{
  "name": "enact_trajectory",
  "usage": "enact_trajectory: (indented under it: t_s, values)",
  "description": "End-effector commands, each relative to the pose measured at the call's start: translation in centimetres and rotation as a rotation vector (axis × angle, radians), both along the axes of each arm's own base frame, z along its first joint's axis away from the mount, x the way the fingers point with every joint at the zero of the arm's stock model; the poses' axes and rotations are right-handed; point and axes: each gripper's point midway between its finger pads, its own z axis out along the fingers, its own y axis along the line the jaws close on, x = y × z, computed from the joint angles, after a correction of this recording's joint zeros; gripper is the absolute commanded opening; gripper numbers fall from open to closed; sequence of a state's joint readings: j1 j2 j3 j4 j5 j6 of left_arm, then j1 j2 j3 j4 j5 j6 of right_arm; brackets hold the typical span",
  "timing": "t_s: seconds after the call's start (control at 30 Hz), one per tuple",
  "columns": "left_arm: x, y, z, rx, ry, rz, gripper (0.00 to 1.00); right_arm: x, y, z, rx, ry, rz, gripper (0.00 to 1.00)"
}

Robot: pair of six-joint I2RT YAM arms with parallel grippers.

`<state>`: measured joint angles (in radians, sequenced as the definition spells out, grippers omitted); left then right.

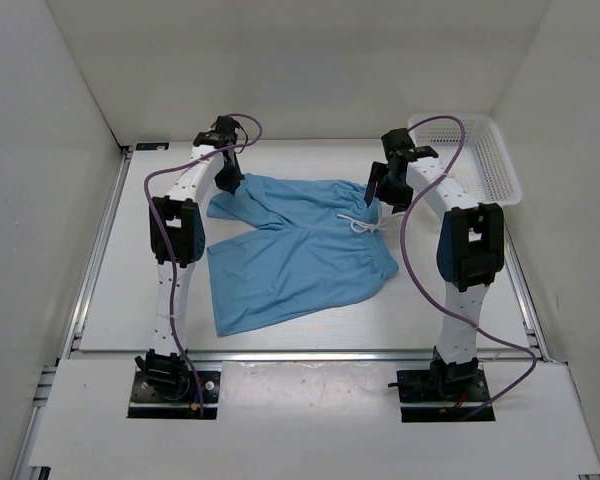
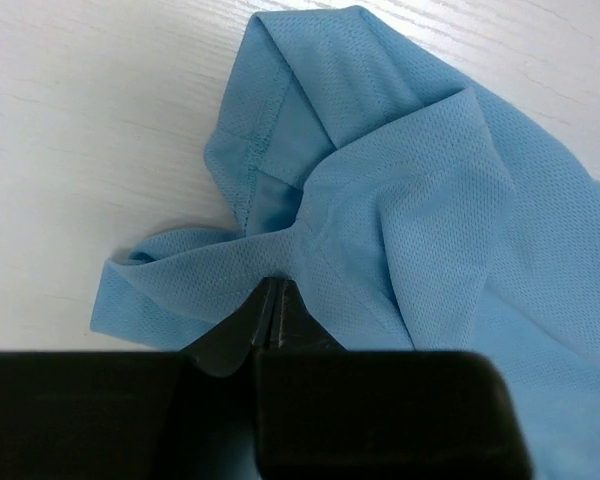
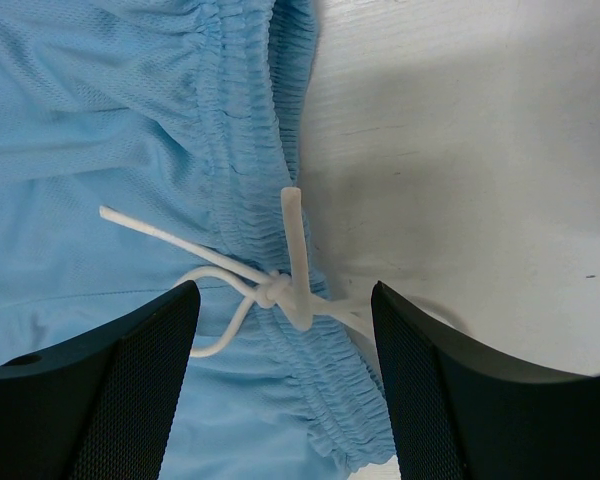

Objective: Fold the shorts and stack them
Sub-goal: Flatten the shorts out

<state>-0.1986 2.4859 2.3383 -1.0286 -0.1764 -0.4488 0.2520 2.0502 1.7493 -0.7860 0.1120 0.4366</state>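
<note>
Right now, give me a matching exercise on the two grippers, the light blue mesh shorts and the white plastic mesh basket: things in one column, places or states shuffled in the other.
1. left gripper
2. right gripper
3. light blue mesh shorts
4. white plastic mesh basket

A. at the far right corner of the table
B. shut on a fold of leg fabric
C. spread out on the table, waistband to the right
D. open over the white drawstring knot

Pairs: 1-B, 2-D, 3-C, 4-A
</note>
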Motion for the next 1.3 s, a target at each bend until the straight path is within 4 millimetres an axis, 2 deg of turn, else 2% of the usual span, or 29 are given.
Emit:
enact_trajectory:
  t_s: [0.0, 0.07, 0.17, 0.2, 0.27, 0.33, 0.4, 0.43, 0.47, 0.5, 0.53, 0.7, 0.73, 0.8, 0.83, 0.87, 0.93, 0.97, 1.0, 1.07, 1.1, 1.17, 1.2, 1.27]
  values:
    - [0.4, -0.2, 2.4, -0.009, -0.051, -0.013, 0.10, -0.2, 0.2, 2.1, 0.009, -0.042, 0.018, 0.74]
    - [0.4, -0.2, 2.4, -0.009, -0.051, -0.013, 0.10, -0.2, 0.2, 1.7, 0.007, -0.033, 0.018, 0.74]
    - [0.4, 0.0, 1.9, 0.001, -0.043, -0.009, 0.50, -0.2, 0.2, 1.7, 0.007, -0.033, 0.018, 0.74]
    - [0.6, 0.0, 1.7, 0.001, -0.043, -0.009, 0.67, -0.2, 0.2, 1.7, 0.007, -0.033, 0.018, 0.74]
    - [0.8, -0.1, 1.5, 0.000, -0.045, -0.009, 0.68, -0.2, 0.2, 1.7, 0.007, -0.033, 0.018, 0.74]
    - [1.1, -0.4, 0.9, -0.010, -0.042, -0.014, 0.66, -0.2, 0.2, 1.7, 0.007, -0.033, 0.018, 0.74]
    - [1.4, -0.4, 0.6, -0.010, -0.043, -0.015, 0.57, -0.2, 0.2, 1.7, 0.007, -0.033, 0.018, 0.73]
    - [1.3, -0.6, 0.6, -0.018, -0.041, -0.019, 0.48, -0.2, 0.2, 1.7, 0.007, -0.033, 0.018, 0.73]
    - [1.3, -0.6, 0.6, -0.018, -0.041, -0.019, 0.21, -0.2, 0.2, 1.7, 0.007, -0.033, 0.018, 0.73]
    - [1.4, -0.6, 1.1, -0.020, -0.050, -0.019, 0.12, -0.2, 0.2, 1.7, 0.007, -0.033, 0.018, 0.73]
    - [1.4, -0.4, 1.1, -0.011, -0.052, -0.014, 0.10, -0.2, 0.2, 1.7, 0.007, -0.033, 0.018, 0.73]
    - [1.2, 0.1, 3.4, 0.006, -0.086, -0.012, 0.10, 0.0, 0.2, 2.0, 0.009, -0.042, 0.018, 0.73]
    - [1.3, 0.0, 4.9, 0.001, -0.115, -0.012, 0.10, 0.0, 0.2, 2.0, 0.009, -0.042, 0.018, 0.73]
    - [0.5, 0.6, 5.8, 0.023, -0.114, 0.000, 0.10, -0.2, 0.2, 1.7, 0.007, -0.033, 0.018, 0.73]
    - [0.0, 0.8, 7.7, 0.018, -0.135, 0.001, 0.10, -0.2, 0.2, 1.7, 0.007, -0.033, 0.018, 0.73]
    - [-0.9, 1.1, 7.4, 0.031, -0.115, 0.004, 0.10, -0.1, 0.0, 2.1, 0.001, -0.044, 0.014, 0.73]
    - [-1.8, 1.8, 8.1, 0.056, -0.114, 0.017, 0.10, -0.4, 0.0, 1.8, -0.001, -0.034, 0.014, 0.73]
    - [-2.4, 1.9, 9.1, 0.054, -0.125, 0.018, 0.10, -0.4, 0.0, 2.2, 0.001, -0.043, 0.014, 0.73]
    - [-3.4, 2.1, 8.1, 0.061, -0.089, 0.016, 0.10, -0.4, 0.0, 2.2, 0.001, -0.043, 0.014, 0.73]
    - [-4.5, 2.3, 8.0, 0.061, -0.072, 0.024, 0.10, -0.7, -0.1, 1.8, -0.002, -0.032, 0.014, 0.73]
    - [-5.7, 2.7, 6.8, 0.073, -0.031, 0.039, 0.10, -0.7, -0.1, 1.8, -0.002, -0.032, 0.014, 0.73]
    - [-6.7, 2.8, 6.3, 0.070, -0.015, 0.052, 0.10, -0.6, -0.1, 2.0, 0.001, -0.043, 0.014, 0.73]
    - [-7.6, 2.9, 4.7, 0.074, 0.024, 0.061, 0.10, -0.9, -0.2, 1.6, -0.002, -0.031, 0.014, 0.73]
    - [-8.5, 3.2, 3.9, 0.084, 0.049, 0.075, 0.13, -1.2, -0.2, 1.6, -0.002, -0.030, 0.014, 0.73]
